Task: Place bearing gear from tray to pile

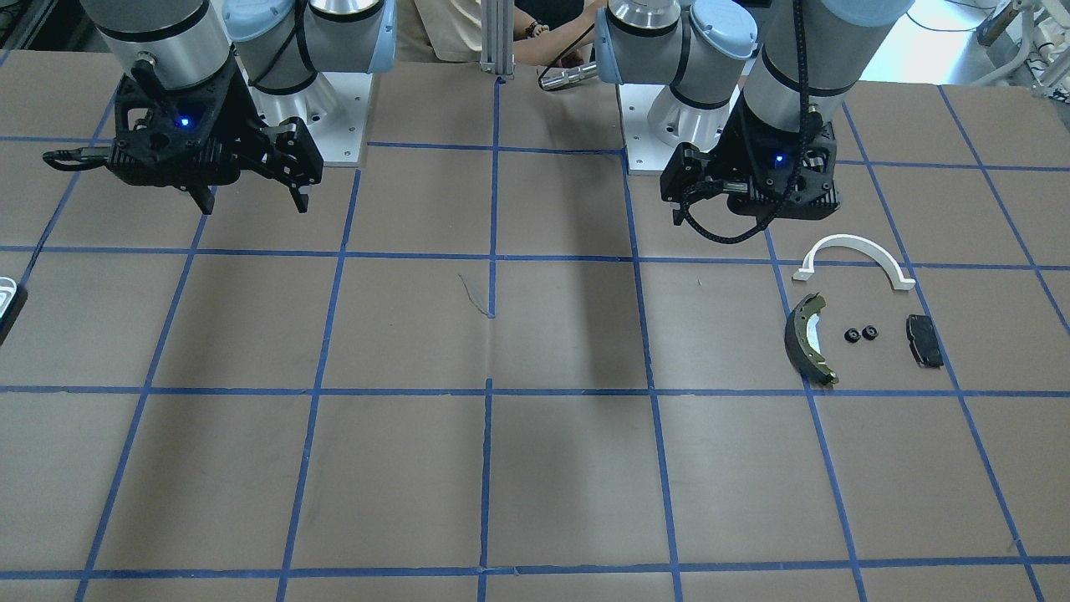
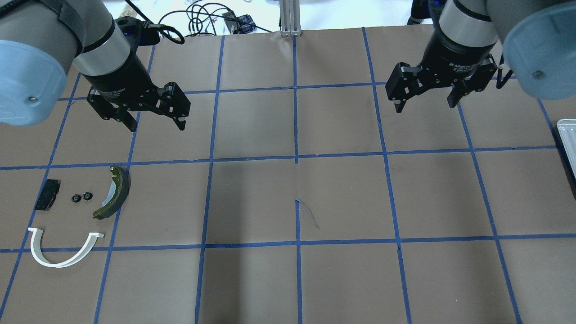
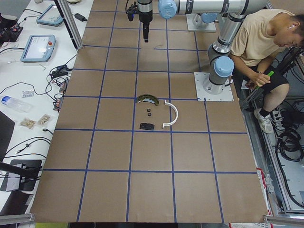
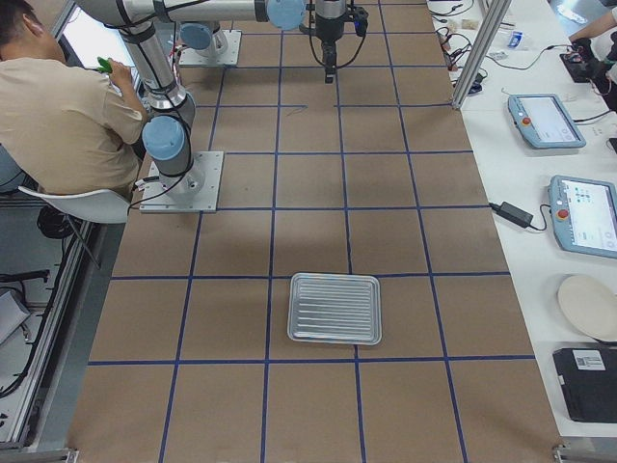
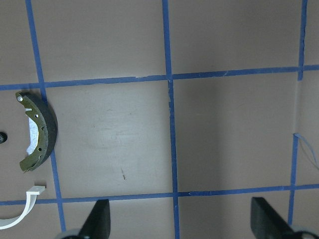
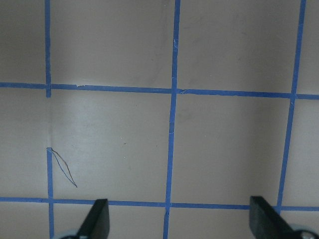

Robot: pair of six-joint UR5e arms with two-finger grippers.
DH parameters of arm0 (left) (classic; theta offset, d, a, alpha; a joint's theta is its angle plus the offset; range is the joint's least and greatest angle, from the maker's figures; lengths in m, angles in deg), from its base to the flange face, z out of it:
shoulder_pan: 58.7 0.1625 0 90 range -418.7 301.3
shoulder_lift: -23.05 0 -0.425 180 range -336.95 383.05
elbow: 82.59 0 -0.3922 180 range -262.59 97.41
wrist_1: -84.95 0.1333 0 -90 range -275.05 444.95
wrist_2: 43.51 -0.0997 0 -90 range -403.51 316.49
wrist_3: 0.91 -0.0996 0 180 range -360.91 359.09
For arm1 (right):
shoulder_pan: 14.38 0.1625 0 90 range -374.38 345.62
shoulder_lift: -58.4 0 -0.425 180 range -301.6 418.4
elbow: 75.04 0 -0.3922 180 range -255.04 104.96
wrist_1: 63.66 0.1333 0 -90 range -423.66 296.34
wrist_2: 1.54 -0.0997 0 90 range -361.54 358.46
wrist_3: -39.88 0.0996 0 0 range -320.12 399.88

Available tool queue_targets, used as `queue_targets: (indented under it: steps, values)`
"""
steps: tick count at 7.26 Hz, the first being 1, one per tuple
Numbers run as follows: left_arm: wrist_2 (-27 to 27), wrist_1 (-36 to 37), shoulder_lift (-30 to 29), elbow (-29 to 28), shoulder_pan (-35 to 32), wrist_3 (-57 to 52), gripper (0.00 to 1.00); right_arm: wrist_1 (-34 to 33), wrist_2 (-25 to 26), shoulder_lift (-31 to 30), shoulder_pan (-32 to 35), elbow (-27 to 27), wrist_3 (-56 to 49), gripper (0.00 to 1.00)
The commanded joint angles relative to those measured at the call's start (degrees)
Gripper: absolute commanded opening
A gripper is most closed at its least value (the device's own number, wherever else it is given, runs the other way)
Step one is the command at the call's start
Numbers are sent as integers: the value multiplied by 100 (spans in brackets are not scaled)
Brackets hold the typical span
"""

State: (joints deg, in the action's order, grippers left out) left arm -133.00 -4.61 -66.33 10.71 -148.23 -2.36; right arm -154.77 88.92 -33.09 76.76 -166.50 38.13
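Two small black bearing gears are laid on the surface just beside the brake shoe, at its hollow side. The left hand is held raised near that shoe, spread wide, empty; the right hand, well apart from it, likewise.

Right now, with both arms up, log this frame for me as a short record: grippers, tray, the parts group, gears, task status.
left gripper: open, holding nothing, above the table near the parts
right gripper: open, holding nothing, above bare table
tray: at the robot's right, nothing in it
parts at robot's left: brake shoe, white arch, black pad, all apart
two small black gears: side by side between shoe and pad
status: looks complete
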Motion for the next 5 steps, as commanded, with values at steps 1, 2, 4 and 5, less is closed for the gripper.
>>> queue_targets:
  steps: [1, 2, 4, 5]
  values:
    - [-16, 17, 0, 4, 6, 22, 100, -12, 7, 0, -8, 5, -78, 100]
    - [-16, 17, -9, 13, 6, 30, 100, -12, -10, 0, -9, 5, -88, 100]
    - [-16, 26, -9, 13, 6, 30, 100, -12, -29, 9, -17, 49, -97, 100]
    - [-7, 35, -35, 4, 15, -13, 100, -38, -72, 9, -26, 66, -97, 100]
